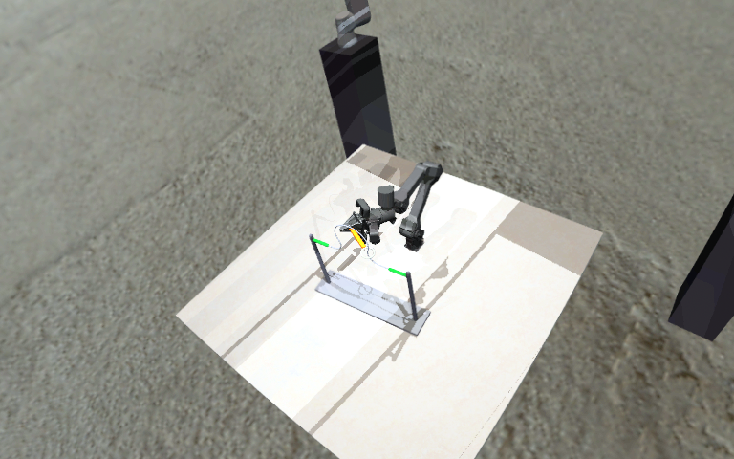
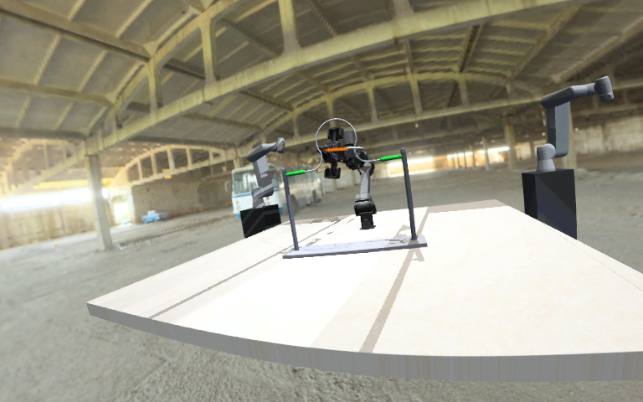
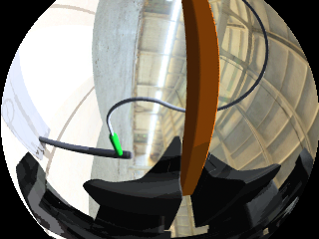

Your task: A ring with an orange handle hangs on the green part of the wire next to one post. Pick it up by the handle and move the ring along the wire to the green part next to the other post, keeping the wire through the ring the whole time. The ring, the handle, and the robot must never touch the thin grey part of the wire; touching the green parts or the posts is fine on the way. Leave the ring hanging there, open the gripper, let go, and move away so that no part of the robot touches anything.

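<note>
The orange handle (image 1: 356,238) (image 2: 336,149) (image 3: 201,75) is held between the fingertips of my gripper (image 3: 180,140), which is shut on it. In the exterior view the handle lies about level, with the ring (image 2: 357,147) at its right end, seen nearly edge-on. The ring is at the right side of the big loop in the grey wire (image 2: 335,119) (image 3: 145,100), and the wire appears to pass through it. Whether they touch is too small to tell. One green part (image 1: 320,242) (image 2: 295,172) is at the left post; the other green part (image 1: 398,272) (image 2: 391,157) is at the right post.
The left post (image 1: 319,259) (image 2: 290,213) and right post (image 1: 412,297) (image 2: 408,198) stand on a flat grey base (image 2: 355,247) on the table. The arm reaches in from behind the wire. Two other arms stand on dark pedestals (image 1: 359,97) (image 2: 549,198) beyond the table.
</note>
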`<state>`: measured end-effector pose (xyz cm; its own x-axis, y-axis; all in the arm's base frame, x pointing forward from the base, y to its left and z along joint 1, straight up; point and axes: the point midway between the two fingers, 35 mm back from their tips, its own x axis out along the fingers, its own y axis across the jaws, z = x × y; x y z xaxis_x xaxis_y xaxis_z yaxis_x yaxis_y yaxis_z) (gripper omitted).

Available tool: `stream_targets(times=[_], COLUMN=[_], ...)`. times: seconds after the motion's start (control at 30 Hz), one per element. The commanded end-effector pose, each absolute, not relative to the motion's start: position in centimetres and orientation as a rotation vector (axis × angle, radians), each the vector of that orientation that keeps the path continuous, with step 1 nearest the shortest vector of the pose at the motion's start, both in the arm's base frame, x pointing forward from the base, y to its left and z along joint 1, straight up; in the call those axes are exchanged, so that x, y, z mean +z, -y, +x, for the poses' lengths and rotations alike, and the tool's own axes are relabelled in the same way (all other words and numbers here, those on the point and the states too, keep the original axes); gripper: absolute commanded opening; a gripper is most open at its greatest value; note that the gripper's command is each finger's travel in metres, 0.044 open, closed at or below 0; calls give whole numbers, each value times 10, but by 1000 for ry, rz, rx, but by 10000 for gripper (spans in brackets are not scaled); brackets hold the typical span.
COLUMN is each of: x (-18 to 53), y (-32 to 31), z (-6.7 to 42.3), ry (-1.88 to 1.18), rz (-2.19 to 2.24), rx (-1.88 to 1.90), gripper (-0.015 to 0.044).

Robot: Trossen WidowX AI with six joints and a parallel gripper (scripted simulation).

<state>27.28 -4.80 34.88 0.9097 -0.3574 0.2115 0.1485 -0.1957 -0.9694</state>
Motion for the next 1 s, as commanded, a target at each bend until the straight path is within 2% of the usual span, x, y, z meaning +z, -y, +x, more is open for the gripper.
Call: stream_targets(times=[0.0,0.97], x=[340,237], y=[50,24], z=[273,271], ry=[-176,-343], rz=[-1656,-995], rx=[-449,-267], gripper=[-150,-150])
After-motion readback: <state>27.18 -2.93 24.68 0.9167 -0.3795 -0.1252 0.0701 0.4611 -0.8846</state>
